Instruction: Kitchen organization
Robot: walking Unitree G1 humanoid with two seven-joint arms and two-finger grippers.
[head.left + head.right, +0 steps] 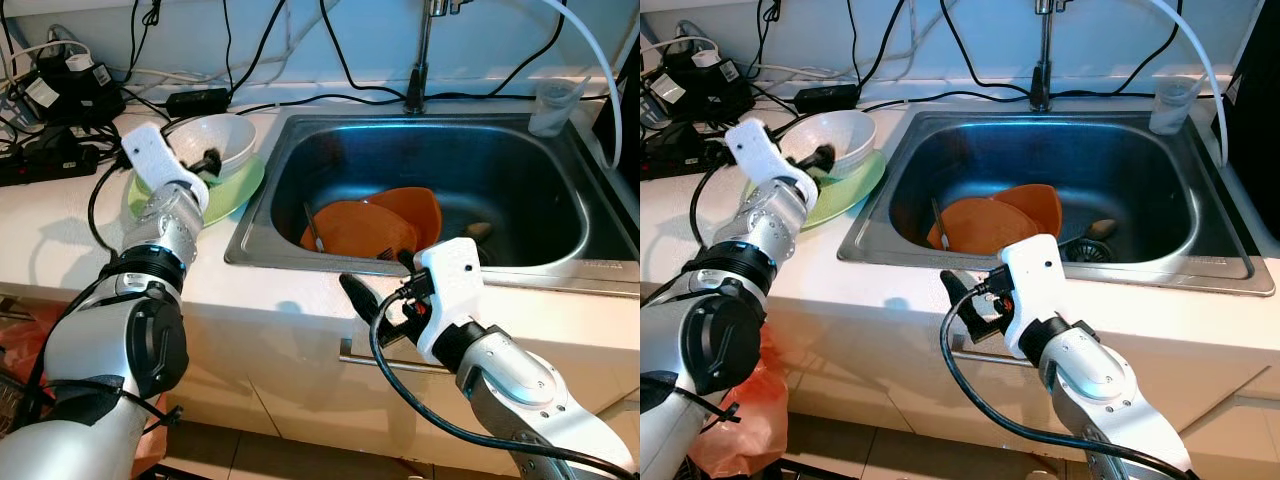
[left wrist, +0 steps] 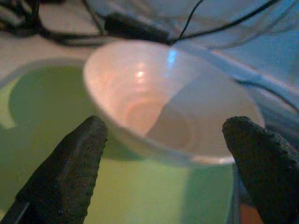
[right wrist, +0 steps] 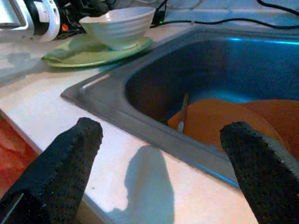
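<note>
While the left claw gapes wide around the white bowl on the green plate, at ten o'clock from the sink, closing off-centre could tip it; the right claw is wide too.

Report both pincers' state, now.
Left pincer: open, holding nothing, at the white bowl.
Right pincer: open, empty, over the counter edge by the sink.
</note>
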